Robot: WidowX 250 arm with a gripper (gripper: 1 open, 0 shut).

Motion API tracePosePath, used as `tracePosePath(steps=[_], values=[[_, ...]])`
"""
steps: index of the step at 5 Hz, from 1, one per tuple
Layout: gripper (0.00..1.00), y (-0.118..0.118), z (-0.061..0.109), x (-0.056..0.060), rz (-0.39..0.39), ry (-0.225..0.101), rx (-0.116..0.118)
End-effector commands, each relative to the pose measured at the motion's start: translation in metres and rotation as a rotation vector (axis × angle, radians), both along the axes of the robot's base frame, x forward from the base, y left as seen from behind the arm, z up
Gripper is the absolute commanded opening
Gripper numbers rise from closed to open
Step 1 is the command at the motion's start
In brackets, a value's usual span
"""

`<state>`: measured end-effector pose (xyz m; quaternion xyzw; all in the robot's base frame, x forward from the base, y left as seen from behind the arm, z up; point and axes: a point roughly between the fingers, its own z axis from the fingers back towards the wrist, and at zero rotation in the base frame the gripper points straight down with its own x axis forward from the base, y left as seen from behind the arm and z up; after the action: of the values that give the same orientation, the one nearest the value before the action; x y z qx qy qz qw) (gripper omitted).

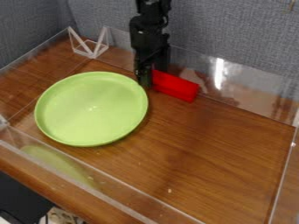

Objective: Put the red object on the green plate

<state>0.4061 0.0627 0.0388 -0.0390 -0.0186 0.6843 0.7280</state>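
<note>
The red object (177,86), a bright red bar, lies on the wooden table just right of the green plate (91,107), a big round lime-green dish at centre left. My black gripper (147,73) hangs pointing straight down at the bar's left end, right by the plate's far rim. Its fingers are low around that end of the bar and hide it. The jaws look open, with no grip on the bar visible.
Clear acrylic walls (233,79) ring the wooden table (211,149). A small white wire stand (89,41) sits in the back left corner. A grey fabric backdrop rises behind the arm.
</note>
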Motion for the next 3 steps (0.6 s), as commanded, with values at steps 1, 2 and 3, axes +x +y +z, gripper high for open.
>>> tracePosePath(steps=[1, 2, 3], values=[[1.0, -0.022, 0.0025, 0.0077, -0.028, -0.028, -0.002], [1.0, -0.0259, 0.0021, 0.0103, -0.006, -0.025, -0.008], [1.0, -0.0286, 0.0012, 0.0134, 0.019, -0.023, -0.015]])
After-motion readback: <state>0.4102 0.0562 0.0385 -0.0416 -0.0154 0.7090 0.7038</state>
